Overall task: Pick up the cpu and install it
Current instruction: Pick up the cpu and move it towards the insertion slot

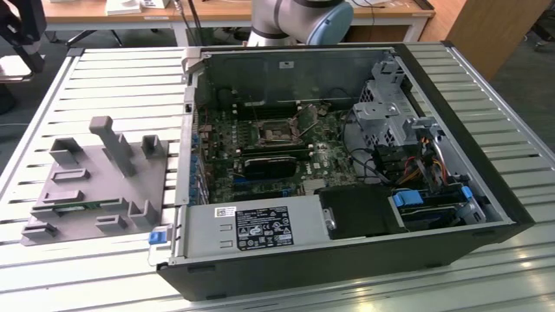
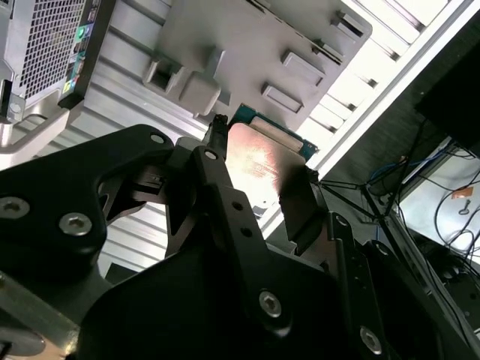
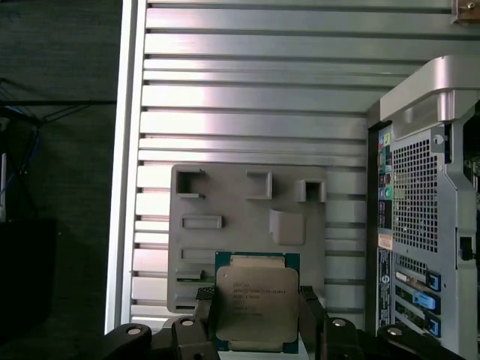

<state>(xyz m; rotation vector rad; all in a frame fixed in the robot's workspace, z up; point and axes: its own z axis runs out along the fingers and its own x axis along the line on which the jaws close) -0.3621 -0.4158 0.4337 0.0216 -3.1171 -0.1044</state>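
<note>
Between the two black fingers (image 3: 204,319) of the claw (image 3: 256,315) sits the cpu (image 3: 257,296), its silver top facing the first wrist view and its greenish rim showing along the edges. The fingers press on two opposite sides, so the claw is wide open and clamped on the chip. In the second wrist view the cpu (image 2: 259,161) hangs between the same fingers with open space behind it, which reads as lifted and touching nothing else.

Beneath it, well apart, lies the grey fixture tray (image 3: 247,217) on the slatted table (image 3: 255,97). In the exterior view that tray (image 1: 87,188) rests at the exterior view's left of the open computer case (image 1: 347,266).

By my judgement the pick-up is done: the chip is off the tray and carried. The install is not yet done. The square socket (image 1: 277,134) on the motherboard (image 1: 260,162), in the upper middle of the case, shows no silver chip in it, and the cpu hangs over the tray area, beside the case and not above the board. Whether the socket's metal frame stands open I cannot tell.
</note>
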